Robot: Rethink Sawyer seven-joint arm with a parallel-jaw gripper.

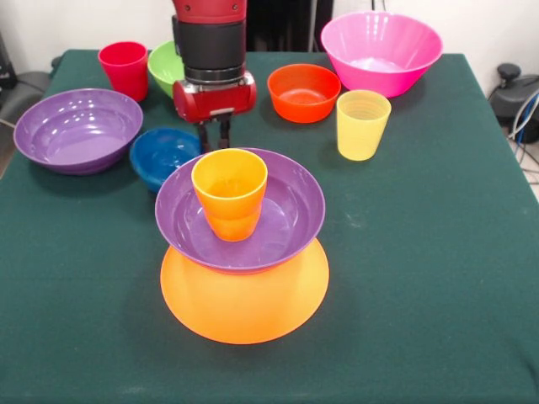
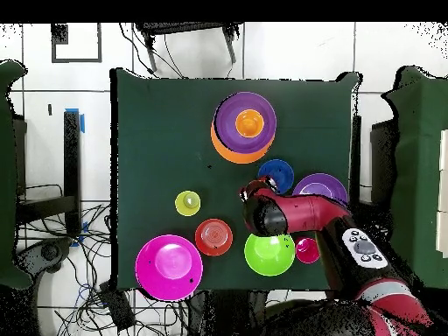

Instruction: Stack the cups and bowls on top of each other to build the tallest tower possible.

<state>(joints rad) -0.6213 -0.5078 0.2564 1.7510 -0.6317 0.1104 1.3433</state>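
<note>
The tower [image 1: 243, 252] stands near the middle of the green bench [image 1: 421, 278]: an upturned yellow-orange bowl [image 1: 244, 307] at the base, a purple bowl [image 1: 286, 215] sitting open side up on it, and an orange cup [image 1: 229, 194] upright inside that. In the front view the pincer [image 1: 215, 133] hangs at 12 o'clock from the tower, just behind the purple rim; its dark fingers [image 1: 224, 130] look close together with nothing between them, though the rim hides their tips, so I cannot tell for sure. The blue bowl [image 1: 162, 156] lies at 10 o'clock from the tower, with the second purple bowl [image 1: 77, 130] beyond it. The red-pink cup [image 1: 125, 69] and green bowl [image 1: 165, 67] sit at 11 o'clock. The orange-red bowl [image 1: 303, 93], yellow cup [image 1: 362, 124] and pink bowl [image 1: 381, 50] sit toward 1 o'clock.
</note>
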